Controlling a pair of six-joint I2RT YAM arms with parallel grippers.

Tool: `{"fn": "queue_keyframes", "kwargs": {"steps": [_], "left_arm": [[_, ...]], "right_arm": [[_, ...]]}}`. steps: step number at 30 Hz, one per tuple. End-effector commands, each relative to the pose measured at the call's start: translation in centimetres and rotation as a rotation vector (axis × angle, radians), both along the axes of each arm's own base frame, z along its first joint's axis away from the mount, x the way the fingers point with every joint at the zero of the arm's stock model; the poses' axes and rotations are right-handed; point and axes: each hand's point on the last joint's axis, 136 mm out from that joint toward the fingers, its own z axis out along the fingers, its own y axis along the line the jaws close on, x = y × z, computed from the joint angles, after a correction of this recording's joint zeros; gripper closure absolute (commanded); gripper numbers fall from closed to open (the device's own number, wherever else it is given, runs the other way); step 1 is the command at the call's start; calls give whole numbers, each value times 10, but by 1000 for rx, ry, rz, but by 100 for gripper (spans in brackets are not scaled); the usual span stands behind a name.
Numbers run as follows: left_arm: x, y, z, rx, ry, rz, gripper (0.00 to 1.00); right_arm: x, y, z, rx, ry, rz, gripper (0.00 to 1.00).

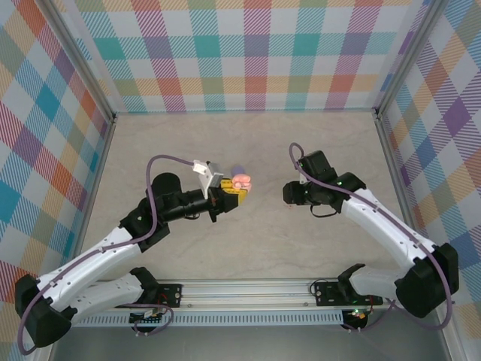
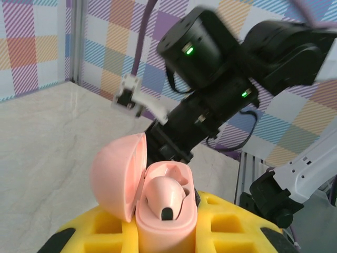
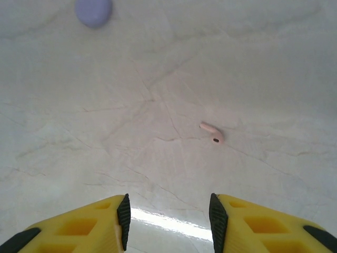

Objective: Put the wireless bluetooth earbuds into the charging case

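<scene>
Left wrist view: the left gripper [image 2: 167, 237] is clamped on the pink charging case [image 2: 158, 226]. Its lid [image 2: 118, 174] is flipped back, probably so the free slot faces up, and one pink earbud [image 2: 160, 195] already sits inside.

Right wrist view: the right gripper [image 3: 168, 216] hangs half open and empty over the table [image 3: 253, 63]. The loose pink earbud [image 3: 212, 132] lies just ahead, nothing blocking it. The purple case [image 3: 93, 10] is farther off, left.

we see the charging case [image 2: 166, 232] open and clamped between the fingers of the left end effector [image 1: 234, 191], with one earbud [image 2: 160, 197] seated in it. a second case [image 1: 238, 168] lies on the worktop [image 1: 248, 248] just behind. a loose earbud [image 3: 212, 133] lies ahead of the parted right end effector [image 3: 168, 211], well apart from that second case.
</scene>
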Motion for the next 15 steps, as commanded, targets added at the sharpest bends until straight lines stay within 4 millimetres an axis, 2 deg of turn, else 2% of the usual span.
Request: {"fn": "queue_keyframes", "kwargs": {"steps": [1, 8, 15], "left_arm": [[-5, 5, -5, 0, 19, 18, 100], [-5, 7, -9, 1, 24, 28, 100], [-4, 6, -10, 5, 28, 30, 100]], "right_arm": [[-8, 8, -23, 41, 98, -13, 56], [-10, 23, -65, 70, 220, 13, 69], [-2, 23, -95, 29, 281, -21, 72]]}}
